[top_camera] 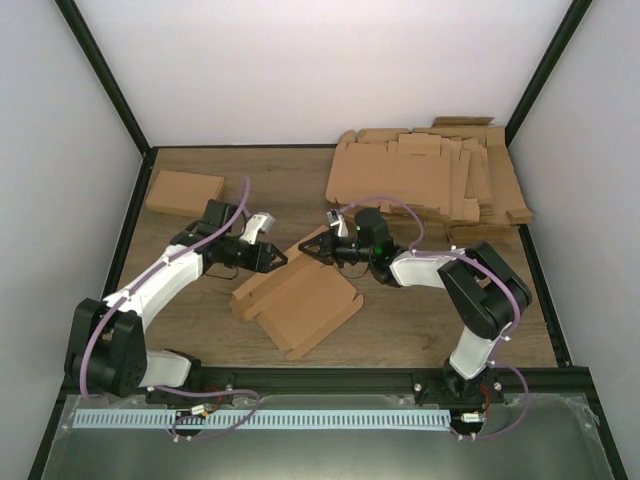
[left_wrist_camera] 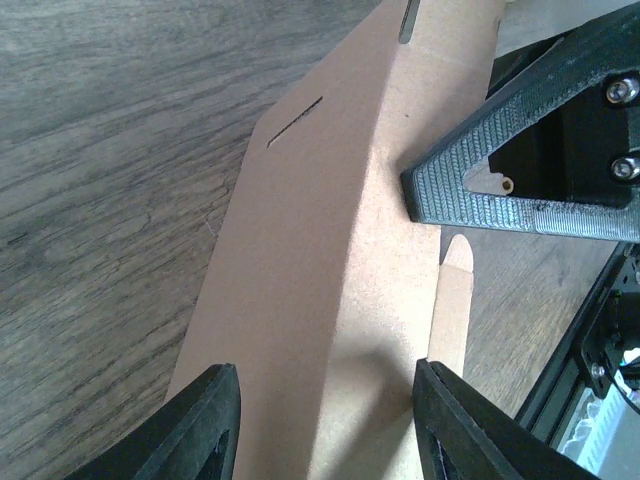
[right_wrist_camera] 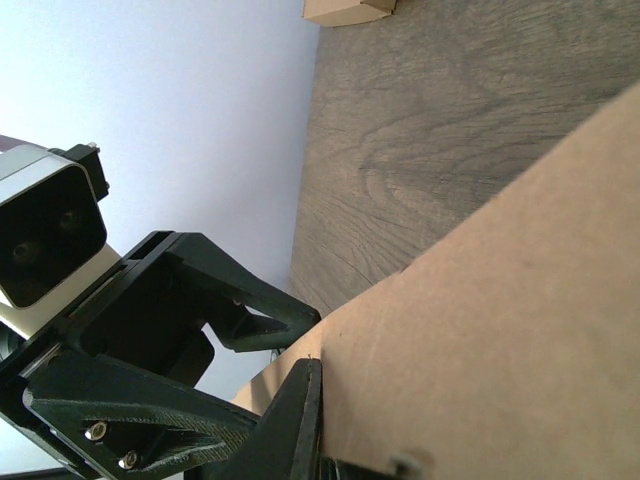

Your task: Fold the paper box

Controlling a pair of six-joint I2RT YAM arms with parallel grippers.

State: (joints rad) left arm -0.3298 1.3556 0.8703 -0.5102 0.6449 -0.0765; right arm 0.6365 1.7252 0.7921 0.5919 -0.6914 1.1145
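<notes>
Left arm [top_camera: 150, 287] and right arm [top_camera: 425, 268] are wearing white shells over black joints, lilac cables [top_camera: 400, 203] are looping along both, black ribbed gripper fingers [left_wrist_camera: 480, 190] are carrying silver screws [left_wrist_camera: 622, 90], and a green light [top_camera: 381, 250] is glowing.

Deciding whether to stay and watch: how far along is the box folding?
Early. Done: little; the paper box lies mostly flat, with one long panel raised. In hand: the right gripper looks pinched on that panel's edge, while the left gripper has open jaws straddling it. Left: the other walls, flaps and tabs still need folding and tucking.
</notes>
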